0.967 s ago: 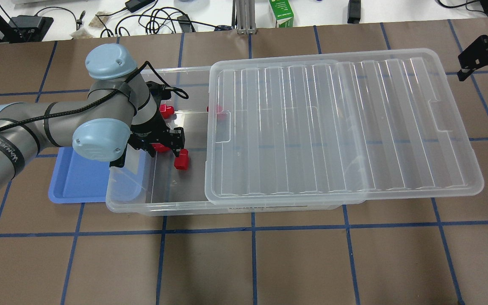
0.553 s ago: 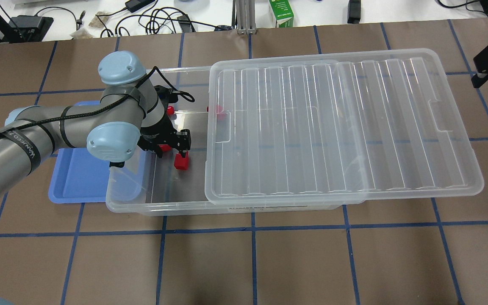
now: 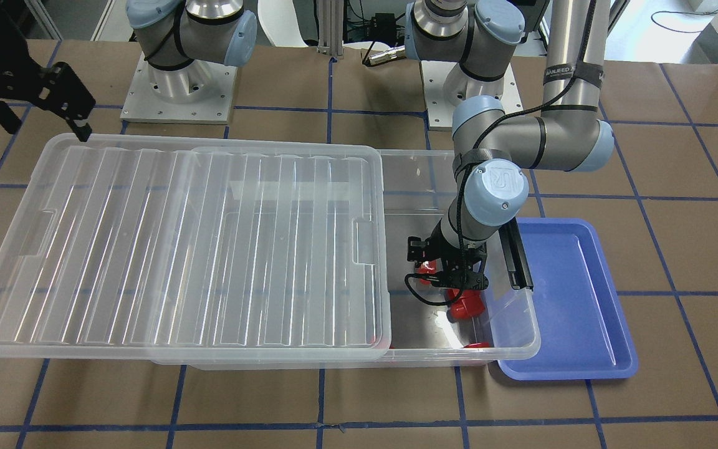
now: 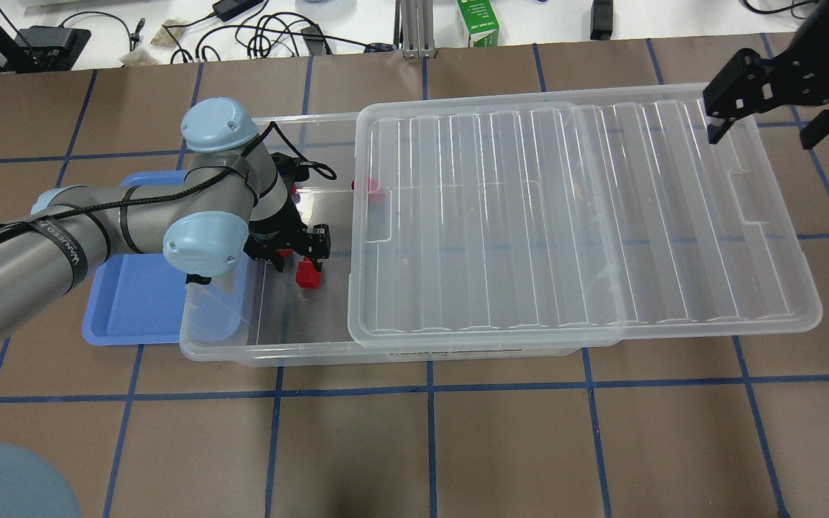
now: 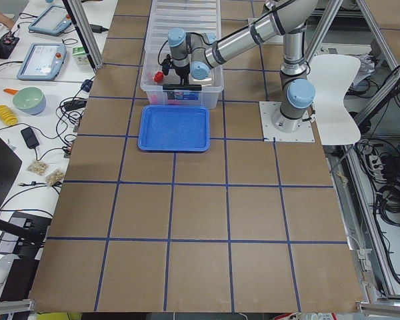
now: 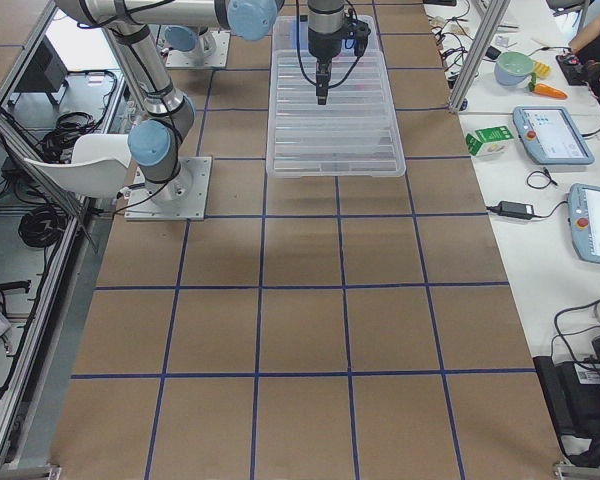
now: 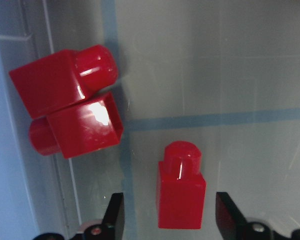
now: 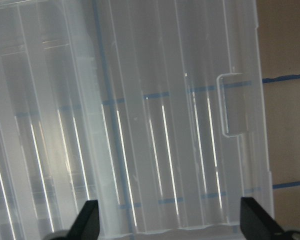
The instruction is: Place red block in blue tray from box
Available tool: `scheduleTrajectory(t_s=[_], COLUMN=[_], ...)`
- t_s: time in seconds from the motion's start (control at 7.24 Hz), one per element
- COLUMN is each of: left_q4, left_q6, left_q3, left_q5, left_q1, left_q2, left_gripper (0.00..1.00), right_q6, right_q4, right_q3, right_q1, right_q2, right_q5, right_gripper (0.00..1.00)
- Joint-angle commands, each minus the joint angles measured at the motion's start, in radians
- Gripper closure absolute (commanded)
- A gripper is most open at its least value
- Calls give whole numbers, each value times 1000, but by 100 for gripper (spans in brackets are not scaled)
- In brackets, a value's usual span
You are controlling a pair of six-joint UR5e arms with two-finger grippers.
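A small red block (image 7: 181, 192) lies on the floor of the clear box (image 4: 299, 351), stub pointing away from the wrist; it also shows in the overhead view (image 4: 307, 274). My left gripper (image 7: 171, 216) is open, low inside the box's uncovered end, one finger on each side of the block with gaps on both sides; it also shows in the overhead view (image 4: 298, 252). The blue tray (image 4: 134, 302) lies beside the box's short end, partly under its rim. My right gripper (image 4: 763, 133) is open and empty above the lid's far corner.
Two more red blocks (image 7: 70, 115) lie touching each other by the box wall, near the tray end. The ribbed clear lid (image 4: 573, 216) is slid sideways and covers most of the box. A black latch bar (image 3: 516, 262) stands at the box's tray end.
My left gripper came down so that its open fingers straddle the single red block. My right gripper swung out towards the edge, then back over the lid's far corner.
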Motion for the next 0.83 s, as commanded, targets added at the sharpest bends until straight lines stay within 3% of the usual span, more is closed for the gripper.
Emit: scheduleTrajectory(t_s=[0.0, 0.28, 0.41, 0.55, 0.69], left_q4=[12, 13, 13, 15, 13], left_q6=[0, 0, 0, -6, -26], left_q3=[-1, -1, 1, 2, 7], left_q5=[-1, -2, -4, -5, -8], left_q1=[0, -4, -4, -4, -4], left_q2=[-23, -29, -34, -35, -35], left_gripper=[30, 30, 44, 77, 100], right_q6=[133, 123, 118, 120, 118], right_q4=[-10, -47, -49, -46, -44], right_q3=[2, 2, 0, 2, 3], right_q1=[126, 163, 165, 165, 165], right_q2=[7, 31, 30, 31, 31], right_q5=[5, 4, -1, -2, -1], right_gripper=[0, 0, 0, 0, 0])
